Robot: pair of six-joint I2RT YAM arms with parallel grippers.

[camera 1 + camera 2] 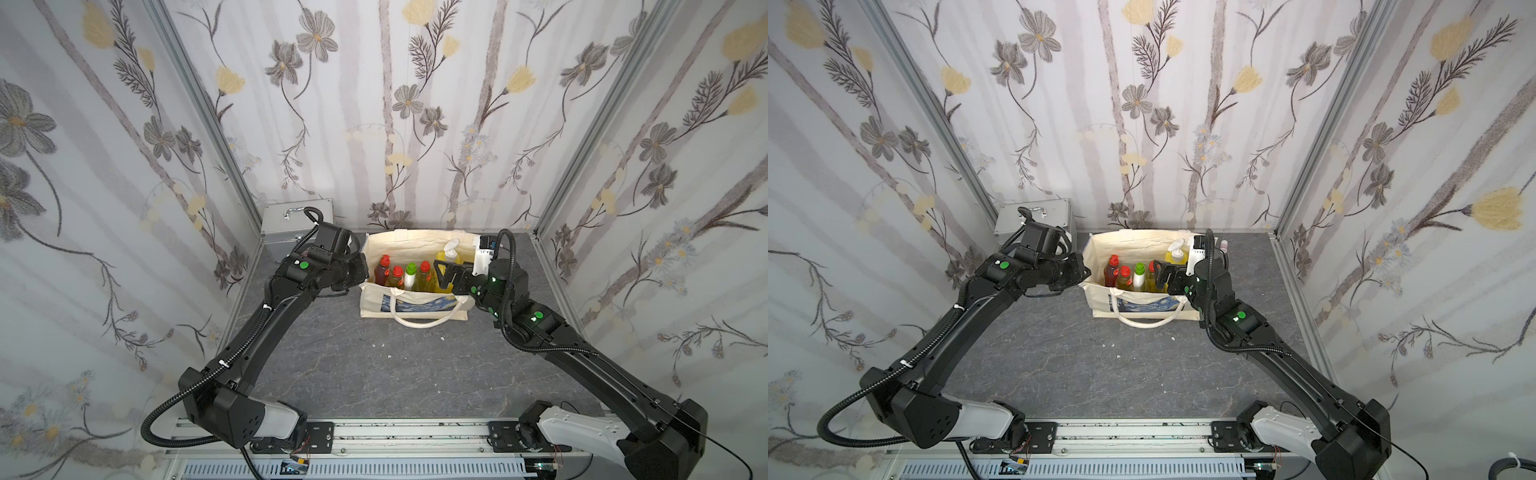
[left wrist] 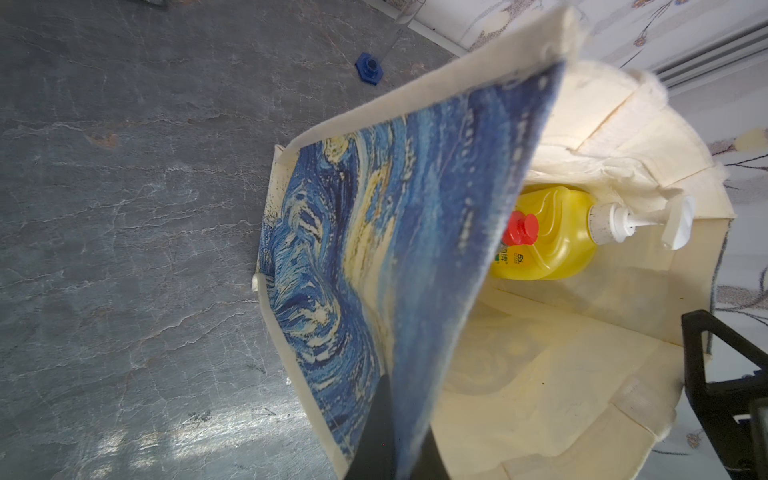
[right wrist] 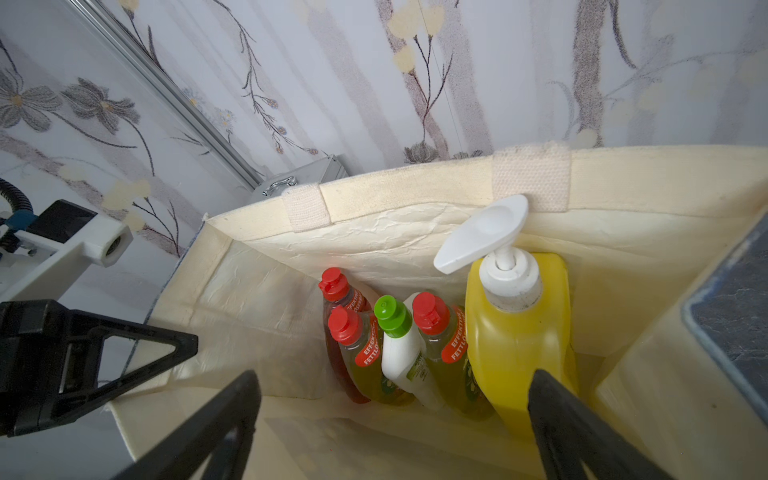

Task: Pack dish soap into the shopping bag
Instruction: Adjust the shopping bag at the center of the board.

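The cream shopping bag (image 1: 370,302) (image 1: 1100,300) stands open at the back of the table, its blue-and-yellow print (image 2: 374,249) facing out. Inside stand the dish soap bottles: a big yellow pump bottle (image 3: 515,345) (image 1: 448,257), a white green-capped one (image 3: 401,353), two yellow-green red-capped ones (image 3: 365,365) and a red one (image 3: 332,291). My left gripper (image 2: 405,415) (image 1: 360,271) is shut on the bag's left side wall near the rim. My right gripper (image 3: 392,378) (image 1: 442,271) hangs open over the bag's right part, nothing between its fingers, one finger close to the pump bottle.
A silver metal case (image 1: 291,224) (image 1: 1034,218) sits in the back left corner behind my left arm. A small blue hexagonal piece (image 2: 368,68) lies on the grey tabletop behind the bag. Floral walls close in on three sides.
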